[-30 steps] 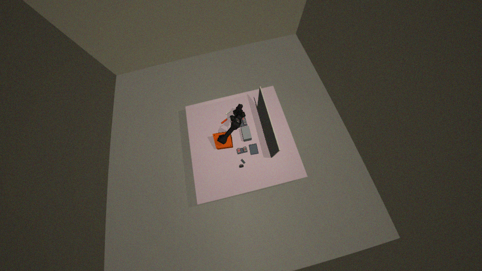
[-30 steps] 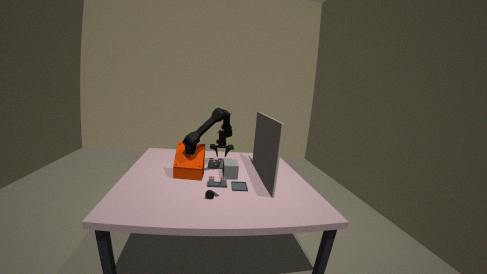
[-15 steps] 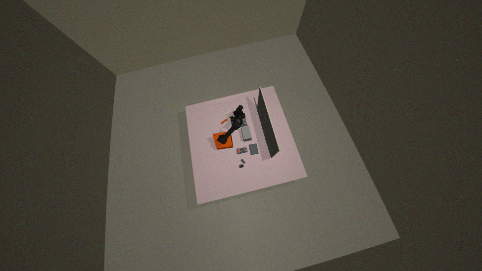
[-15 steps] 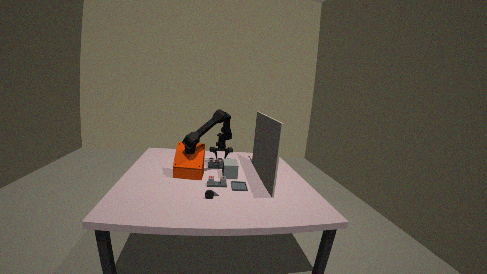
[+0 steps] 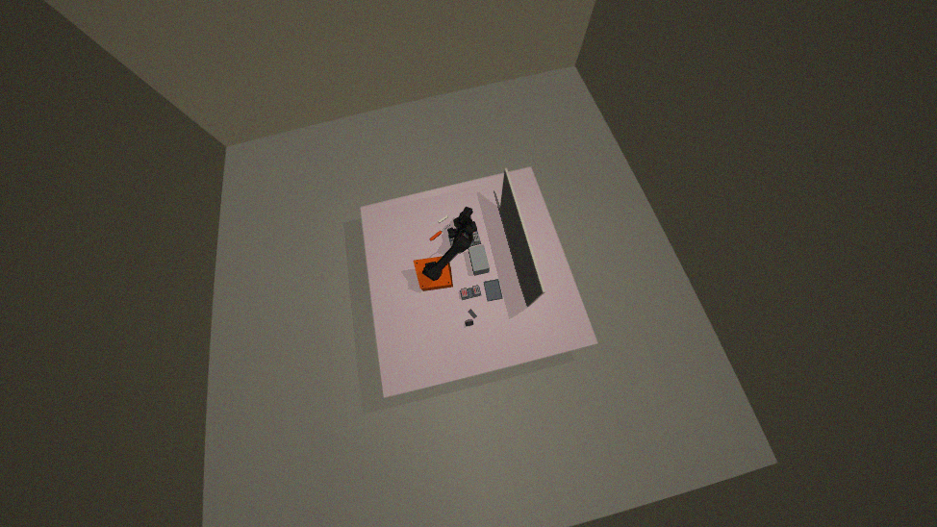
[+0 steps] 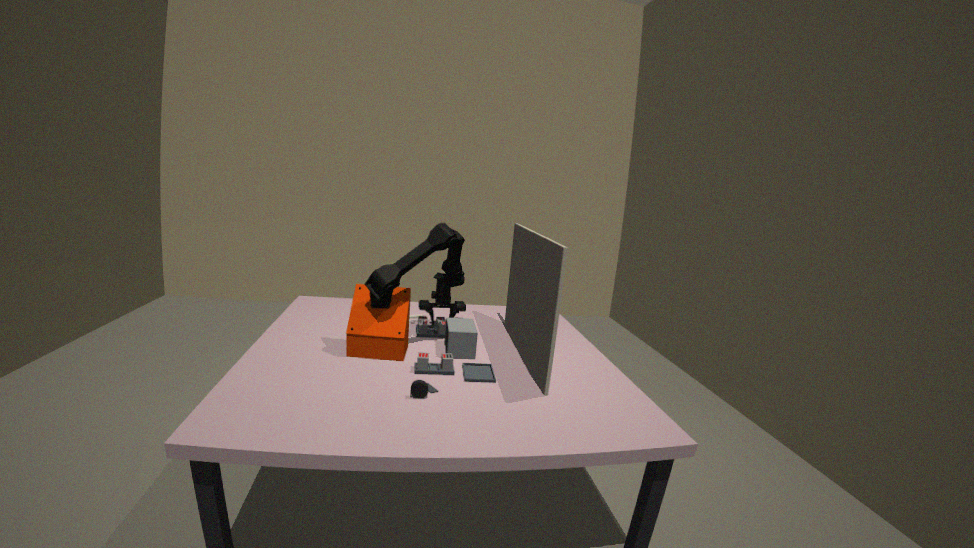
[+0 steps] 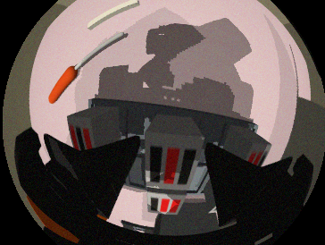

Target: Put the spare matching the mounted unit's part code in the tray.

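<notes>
The gripper hangs low over a row of grey spares with red and black stripes at the far end of the grey mounted unit, its jaws parted and holding nothing. In the wrist view the middle spare sits between the two dark fingers, not clamped. Two more spares stand nearer, beside the shallow grey tray. An orange-handled screwdriver and a white strip lie on the pink table, farther off. A tall grey panel stands to the right.
</notes>
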Action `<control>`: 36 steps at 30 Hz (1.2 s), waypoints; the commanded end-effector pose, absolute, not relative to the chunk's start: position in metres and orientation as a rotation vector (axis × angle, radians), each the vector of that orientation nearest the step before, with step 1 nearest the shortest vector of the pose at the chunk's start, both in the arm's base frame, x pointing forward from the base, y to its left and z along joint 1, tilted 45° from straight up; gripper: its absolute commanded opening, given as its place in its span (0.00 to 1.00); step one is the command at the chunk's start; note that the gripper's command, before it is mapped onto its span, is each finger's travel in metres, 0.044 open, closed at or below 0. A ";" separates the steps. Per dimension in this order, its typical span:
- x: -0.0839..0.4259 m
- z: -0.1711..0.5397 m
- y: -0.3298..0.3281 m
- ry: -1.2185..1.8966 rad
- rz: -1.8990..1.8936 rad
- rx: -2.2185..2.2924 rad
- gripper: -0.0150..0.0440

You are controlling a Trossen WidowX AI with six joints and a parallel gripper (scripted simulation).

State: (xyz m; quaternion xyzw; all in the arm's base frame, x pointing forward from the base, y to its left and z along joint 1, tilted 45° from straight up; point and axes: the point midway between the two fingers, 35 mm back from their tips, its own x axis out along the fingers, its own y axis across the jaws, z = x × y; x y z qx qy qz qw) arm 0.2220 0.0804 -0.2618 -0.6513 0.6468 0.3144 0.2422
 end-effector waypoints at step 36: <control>0.223 -0.243 0.099 1.769 0.864 -1.783 0.25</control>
